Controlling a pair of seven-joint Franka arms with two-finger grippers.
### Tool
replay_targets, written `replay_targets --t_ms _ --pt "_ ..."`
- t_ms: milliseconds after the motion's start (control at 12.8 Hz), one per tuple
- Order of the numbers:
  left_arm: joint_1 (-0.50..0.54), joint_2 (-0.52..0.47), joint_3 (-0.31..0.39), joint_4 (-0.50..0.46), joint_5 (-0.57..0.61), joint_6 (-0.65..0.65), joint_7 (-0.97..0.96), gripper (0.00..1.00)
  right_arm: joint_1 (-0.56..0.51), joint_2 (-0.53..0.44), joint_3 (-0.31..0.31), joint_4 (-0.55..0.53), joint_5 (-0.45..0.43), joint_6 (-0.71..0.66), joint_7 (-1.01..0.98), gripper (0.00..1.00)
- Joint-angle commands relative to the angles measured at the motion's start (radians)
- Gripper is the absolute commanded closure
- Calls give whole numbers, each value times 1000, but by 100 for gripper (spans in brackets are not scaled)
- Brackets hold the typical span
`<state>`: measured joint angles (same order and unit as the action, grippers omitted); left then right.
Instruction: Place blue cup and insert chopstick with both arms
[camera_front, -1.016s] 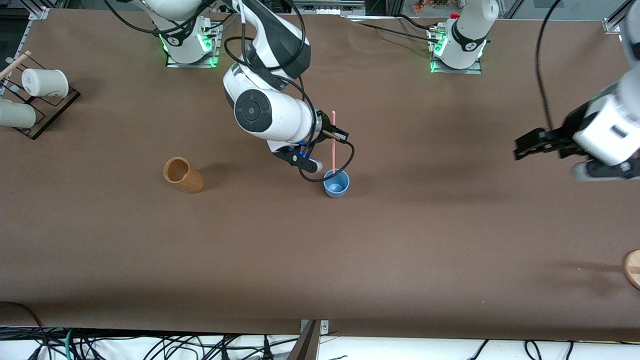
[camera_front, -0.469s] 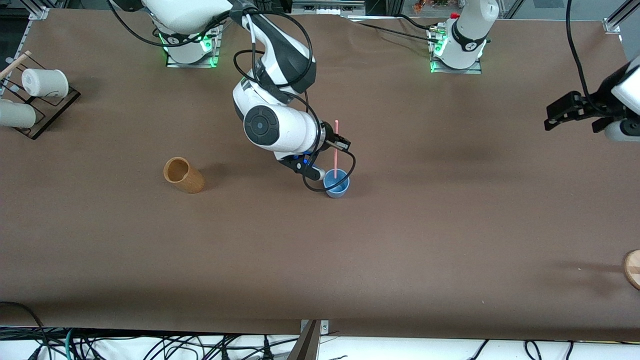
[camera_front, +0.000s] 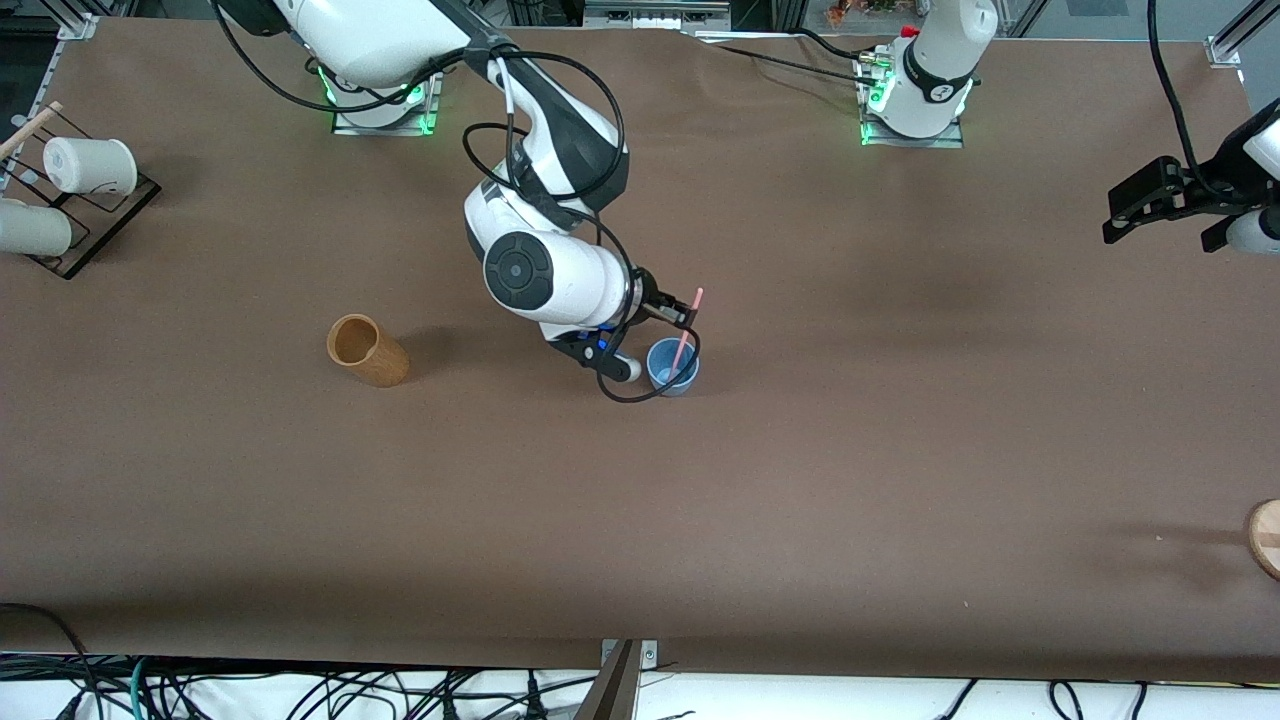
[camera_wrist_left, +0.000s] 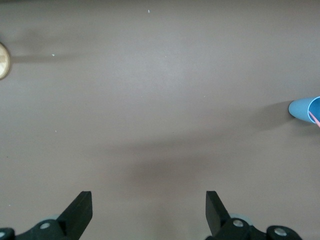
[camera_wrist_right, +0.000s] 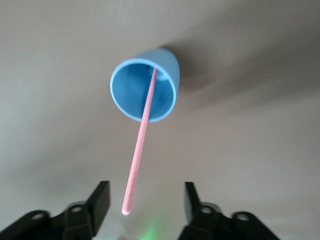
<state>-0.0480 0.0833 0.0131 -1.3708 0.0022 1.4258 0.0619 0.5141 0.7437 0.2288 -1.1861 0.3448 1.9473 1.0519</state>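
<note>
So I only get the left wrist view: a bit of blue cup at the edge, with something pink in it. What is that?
Observer: The chopstick. Its lower end is in the blue cup and it leans on the rim.
Operator: Is anything holding it?
Observer: No. The right gripper is over the cup, open, with the stick's top loose between its fingers.
Operator: And my arm?
Observer: The left gripper waits, open, over the left arm's end of the table.
Operator: Any other cups?
Observer: A tan cup stands toward the right arm's end.
</note>
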Motion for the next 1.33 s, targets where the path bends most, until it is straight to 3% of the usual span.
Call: replay_targets --t_ms 0,156,547,781,938,1250 --pt "8 -7 4 -20 -16 4 38 0 -61 -67 6 10 -56 -57 -16 0" --pt "7 -7 2 -19 -16 4 42 0 -145 -176 6 -55 -116 -135 -88 0" --pt "4 -4 -2 -17 -16 4 44 0 -383 -427 -9 -194 -231 -367 -641 0" --pt "5 -2 -2 -17 -16 4 45 0 -405 -538 -149 -292 -286 -371 -1031 0" --pt "4 -2 -2 -17 -18 4 45 0 -405 -589 -199 -343 -341 -349 -1147 0" --pt "-1 -2 -2 -17 -18 4 45 0 -405 -600 -203 -348 -377 -341 -1156 0"
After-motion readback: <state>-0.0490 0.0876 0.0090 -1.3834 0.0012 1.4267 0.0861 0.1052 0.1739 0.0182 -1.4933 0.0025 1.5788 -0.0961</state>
